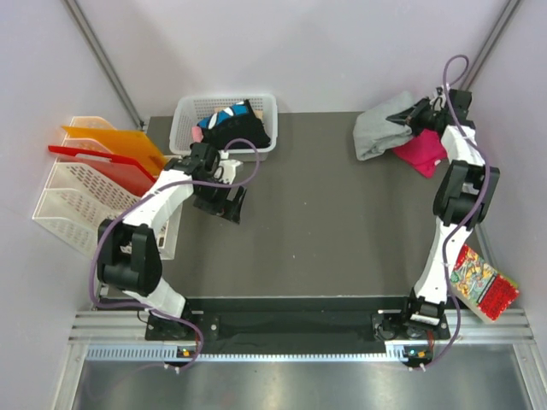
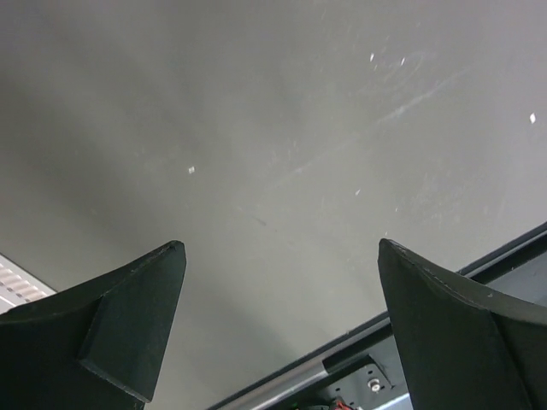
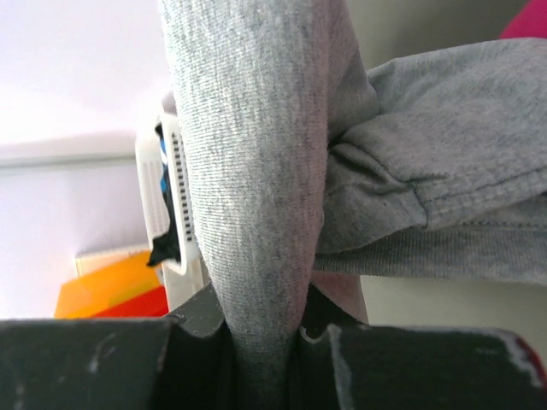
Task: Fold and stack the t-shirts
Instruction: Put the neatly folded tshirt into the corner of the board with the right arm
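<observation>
Upper right: right gripper (image 1: pixel 420 114) clamped on grey t-shirt (image 1: pixel 380 128), pink t-shirt (image 1: pixel 423 152) touching. Mid-left: left gripper (image 1: pixel 227 205) splayed, empty. Best drag grey slowly to centre, leaving pink.

White-and-black arms (image 1: pixel 162 202) carry purple cables (image 1: pixel 257 159), ending in black jaws.

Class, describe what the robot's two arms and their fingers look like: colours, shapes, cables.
The left arm and right arm have white links joined by bulky black joints. A thin purple cable loops along each arm. The fingers are matt black, broad wedges tapering to blunt tips.
</observation>
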You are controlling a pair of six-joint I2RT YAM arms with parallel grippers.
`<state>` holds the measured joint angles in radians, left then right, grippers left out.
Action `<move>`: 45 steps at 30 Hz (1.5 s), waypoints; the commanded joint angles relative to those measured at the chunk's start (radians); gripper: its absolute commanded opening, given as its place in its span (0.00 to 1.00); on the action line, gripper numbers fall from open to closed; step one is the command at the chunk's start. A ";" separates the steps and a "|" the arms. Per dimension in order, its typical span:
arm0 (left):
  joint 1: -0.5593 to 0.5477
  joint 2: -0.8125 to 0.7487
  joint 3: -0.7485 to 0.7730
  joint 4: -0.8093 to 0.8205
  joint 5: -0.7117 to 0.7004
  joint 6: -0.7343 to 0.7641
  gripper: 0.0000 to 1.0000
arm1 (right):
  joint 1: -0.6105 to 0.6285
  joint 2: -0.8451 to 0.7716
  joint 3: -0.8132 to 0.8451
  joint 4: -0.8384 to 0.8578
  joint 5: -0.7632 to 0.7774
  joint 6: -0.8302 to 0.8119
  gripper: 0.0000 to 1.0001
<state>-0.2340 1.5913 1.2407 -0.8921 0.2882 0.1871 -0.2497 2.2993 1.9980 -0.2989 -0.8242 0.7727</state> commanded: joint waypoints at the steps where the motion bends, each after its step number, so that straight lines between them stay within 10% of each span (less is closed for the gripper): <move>1: 0.013 -0.071 -0.027 -0.011 0.003 0.006 0.99 | -0.054 -0.047 0.036 0.083 0.049 0.036 0.00; 15: 0.025 -0.090 -0.055 -0.015 -0.004 -0.009 0.99 | -0.143 0.026 0.209 -0.009 0.171 0.022 0.00; 25: 0.027 -0.068 -0.010 -0.027 0.026 -0.017 0.99 | -0.128 -0.037 -0.028 -0.100 0.249 -0.087 0.00; 34: 0.027 -0.071 0.019 -0.048 0.037 -0.014 0.99 | -0.043 -0.119 0.102 -0.452 0.707 -0.228 0.76; 38: 0.027 -0.091 0.025 -0.067 0.048 -0.012 0.99 | 0.056 -0.106 0.347 -0.647 1.113 -0.259 0.90; 45: 0.028 -0.143 -0.001 -0.091 0.034 0.009 0.99 | 0.101 -0.233 0.329 -0.770 1.349 -0.187 1.00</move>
<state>-0.2111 1.5162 1.2308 -0.9585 0.3092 0.1799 -0.1387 2.2143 2.3394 -0.9382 0.2852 0.5514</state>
